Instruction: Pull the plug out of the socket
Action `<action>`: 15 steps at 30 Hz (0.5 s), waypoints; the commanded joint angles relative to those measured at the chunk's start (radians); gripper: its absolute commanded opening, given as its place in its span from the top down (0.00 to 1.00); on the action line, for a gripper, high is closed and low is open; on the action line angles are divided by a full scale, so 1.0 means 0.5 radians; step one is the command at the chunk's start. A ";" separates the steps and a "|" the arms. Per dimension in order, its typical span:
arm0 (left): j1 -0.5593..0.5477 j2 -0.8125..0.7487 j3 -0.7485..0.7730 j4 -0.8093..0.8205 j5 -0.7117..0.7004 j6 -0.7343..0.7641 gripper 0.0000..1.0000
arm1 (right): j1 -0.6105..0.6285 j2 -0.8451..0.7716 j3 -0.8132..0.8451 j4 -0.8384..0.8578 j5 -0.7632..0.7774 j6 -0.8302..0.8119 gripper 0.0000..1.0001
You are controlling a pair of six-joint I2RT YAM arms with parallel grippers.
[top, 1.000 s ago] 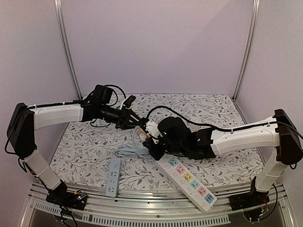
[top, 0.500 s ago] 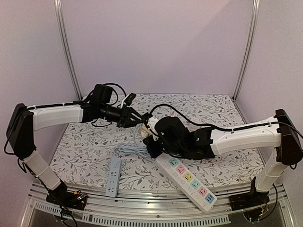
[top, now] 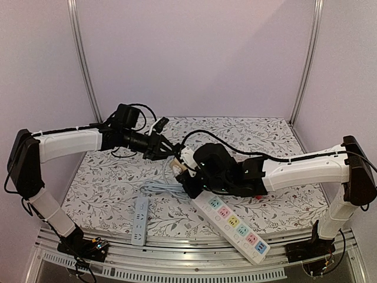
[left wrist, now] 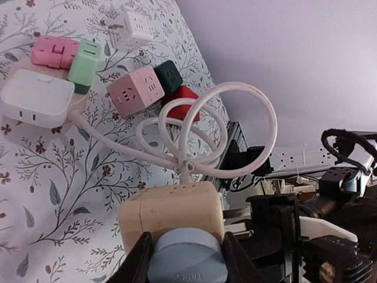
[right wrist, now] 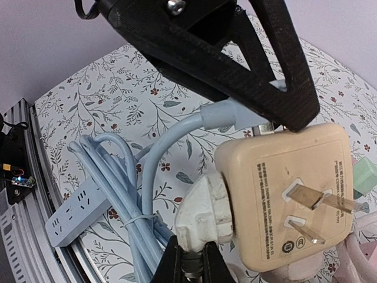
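Left hand (left wrist: 187, 265) clamps the blue plug (right wrist: 224, 115) at the cream cube socket (left wrist: 171, 215) above the desk (top: 265, 132); right hand (right wrist: 189, 262) is pinched shut on the white plug at the socket's side.

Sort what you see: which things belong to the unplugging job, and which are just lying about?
Job: cream socket cube; blue plug in left pincer; white plug in right pincer.
Lying about: long strip; pink cube; green cube; red cube.
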 commanded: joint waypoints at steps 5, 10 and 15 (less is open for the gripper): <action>0.035 -0.016 0.098 -0.196 0.101 0.181 0.86 | 0.071 -0.103 0.148 0.104 -0.257 -0.269 1.00; 0.035 0.001 0.106 -0.216 0.098 0.188 0.86 | 0.078 -0.096 0.157 0.100 -0.113 -0.260 1.00; 0.038 -0.024 0.087 -0.204 0.025 0.195 0.87 | 0.076 -0.096 0.160 0.100 0.216 -0.136 1.00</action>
